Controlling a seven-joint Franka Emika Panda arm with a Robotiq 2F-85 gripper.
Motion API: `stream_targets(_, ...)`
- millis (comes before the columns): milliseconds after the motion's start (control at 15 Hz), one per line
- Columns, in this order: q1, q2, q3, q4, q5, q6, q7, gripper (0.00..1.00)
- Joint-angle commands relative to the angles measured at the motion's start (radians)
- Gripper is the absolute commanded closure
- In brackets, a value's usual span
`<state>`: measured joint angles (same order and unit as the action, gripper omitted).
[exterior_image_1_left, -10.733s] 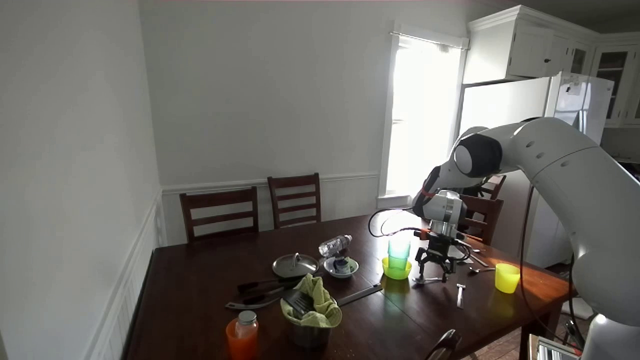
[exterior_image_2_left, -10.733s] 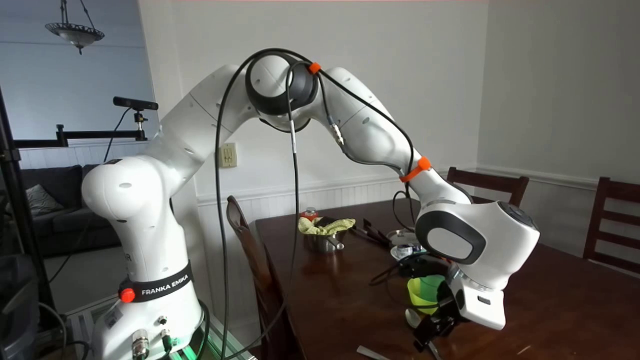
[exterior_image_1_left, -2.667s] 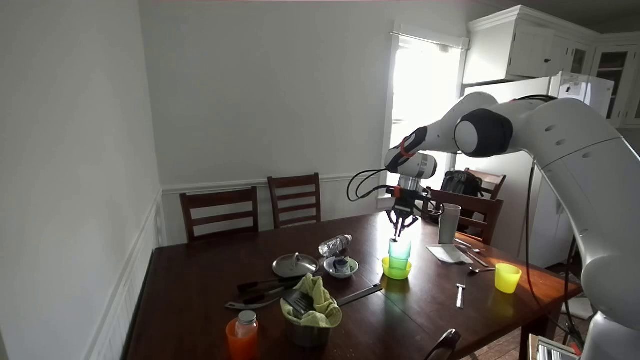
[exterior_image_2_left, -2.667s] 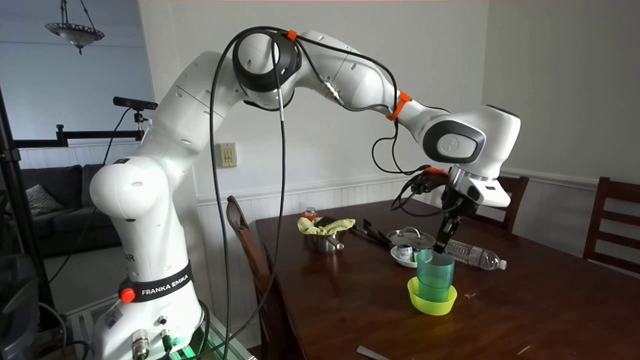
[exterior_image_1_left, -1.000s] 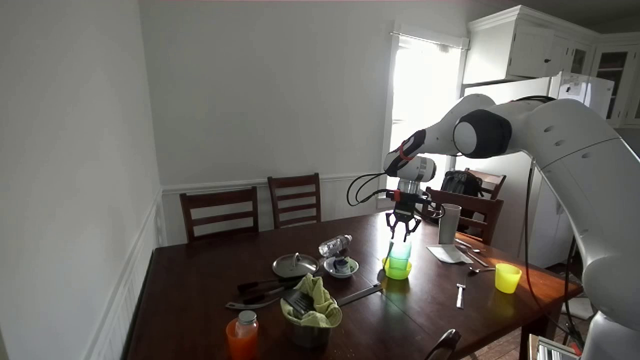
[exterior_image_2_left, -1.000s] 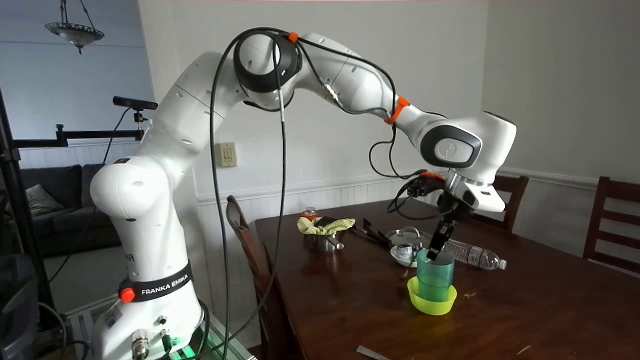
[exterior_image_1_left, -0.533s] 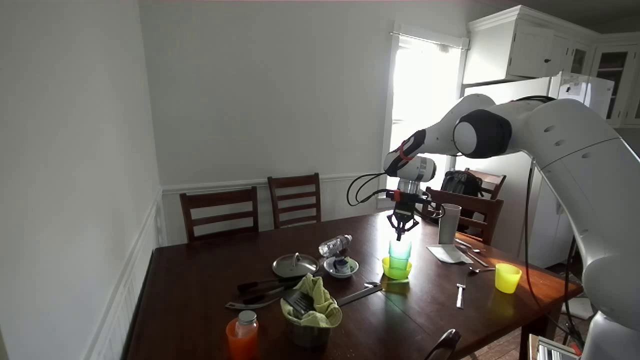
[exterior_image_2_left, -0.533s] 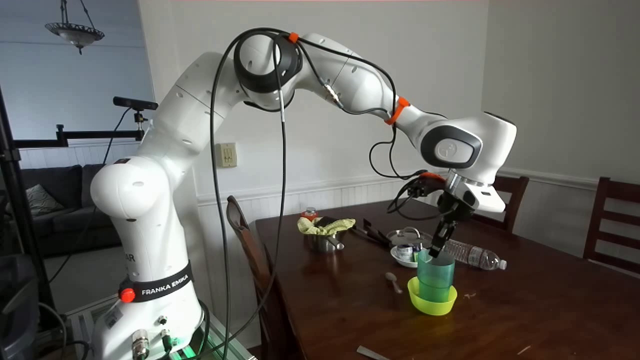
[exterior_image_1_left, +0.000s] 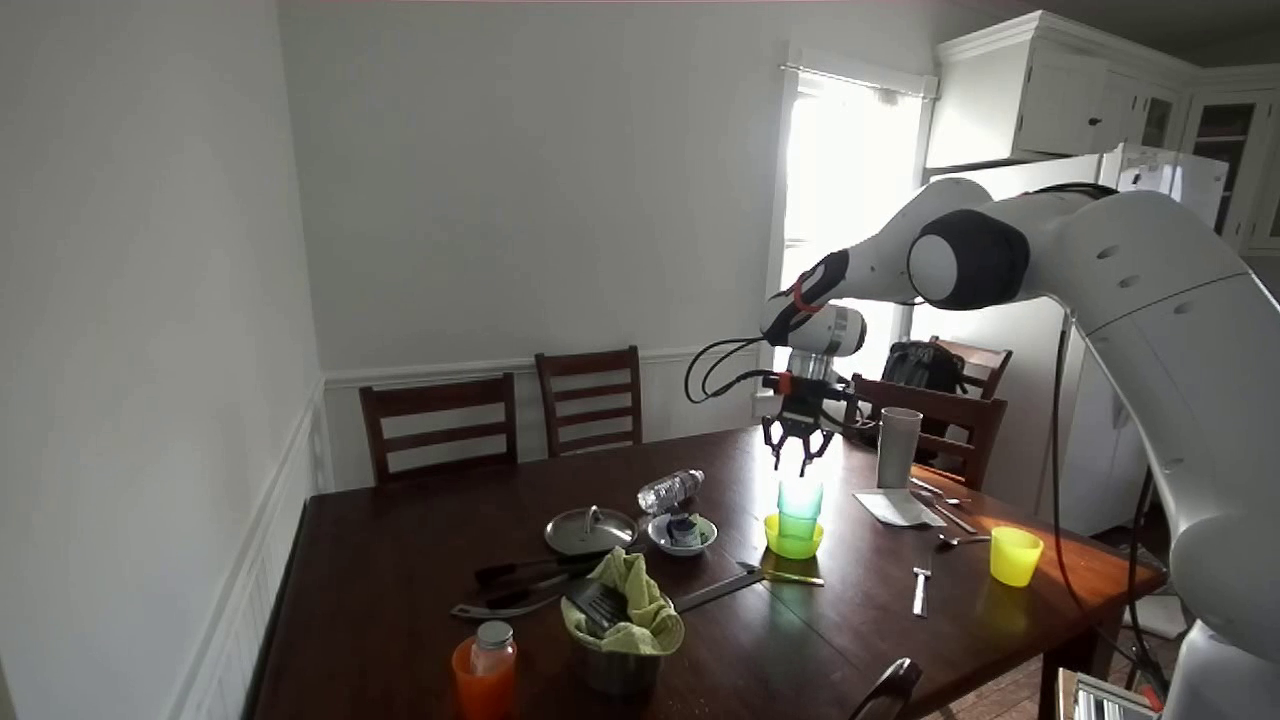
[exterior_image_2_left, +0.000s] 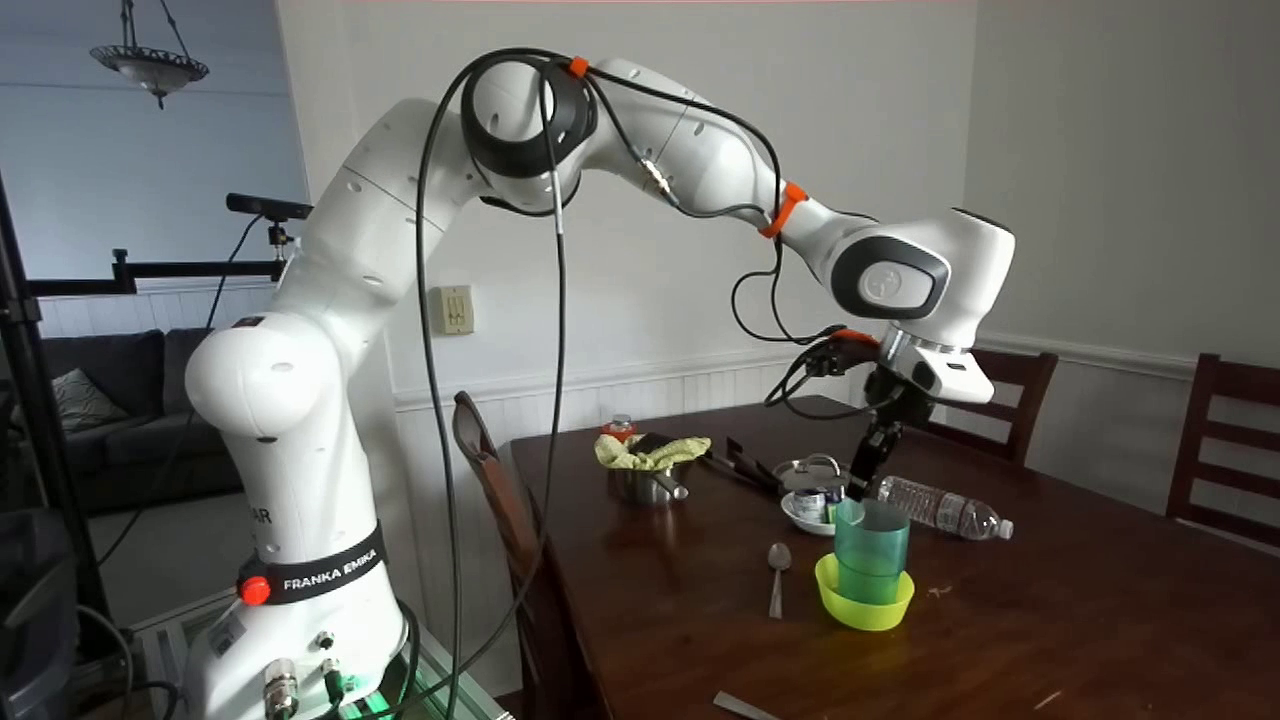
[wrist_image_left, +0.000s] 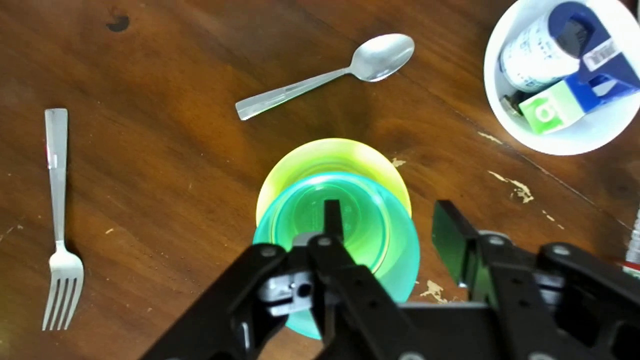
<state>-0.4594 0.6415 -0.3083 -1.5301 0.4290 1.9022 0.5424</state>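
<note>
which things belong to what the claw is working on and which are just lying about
Likely in the work, being nearest the open black two-fingered claw:
translucent teal plastic cup
round yellow-green plastic bowl it stands in
shiny metal spoon

Probably just lying about:
shiny metal fork
round white bowl
clear plastic bottle
round silvery pot lid

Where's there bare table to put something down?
In the wrist view, bare wood stretches between the fork and the blue-green cup. In an exterior view, there's more between the pot lid and the leftmost chair. It's crowded around the pot, with tools and an orange cup close by. Careful: the open gripper hangs right by the blue-green cup.
</note>
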Motion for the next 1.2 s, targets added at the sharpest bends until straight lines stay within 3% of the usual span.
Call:
stream_targets(0, 0.089, -0.105, -0.029, -0.139, -0.042, 0.057, 0.13, 0.18)
stream_targets(67, 0.113, -0.128, -0.032, -0.174, -0.057, 0.081, 0.16, 0.1)
stream_targets(133, 0.059, -0.049, -0.007, -0.061, -0.028, 0.026, 0.102, 0.29)
stream_targets(267, 0.093, -0.078, -0.009, -0.104, -0.044, 0.051, 0.142, 0.14)
stream_targets(400, 0.101, -0.091, -0.011, -0.124, -0.047, 0.058, 0.149, 0.1)
stream_targets(467, 0.1, -0.093, -0.014, -0.128, -0.048, 0.058, 0.149, 0.02)
stream_targets(867, 0.148, -0.136, 0.01, -0.276, -0.018, 0.122, 0.215, 0.0)
stream_targets(1133, 0.176, -0.124, 0.004, -0.362, 0.003, 0.256, 0.329, 0.0)
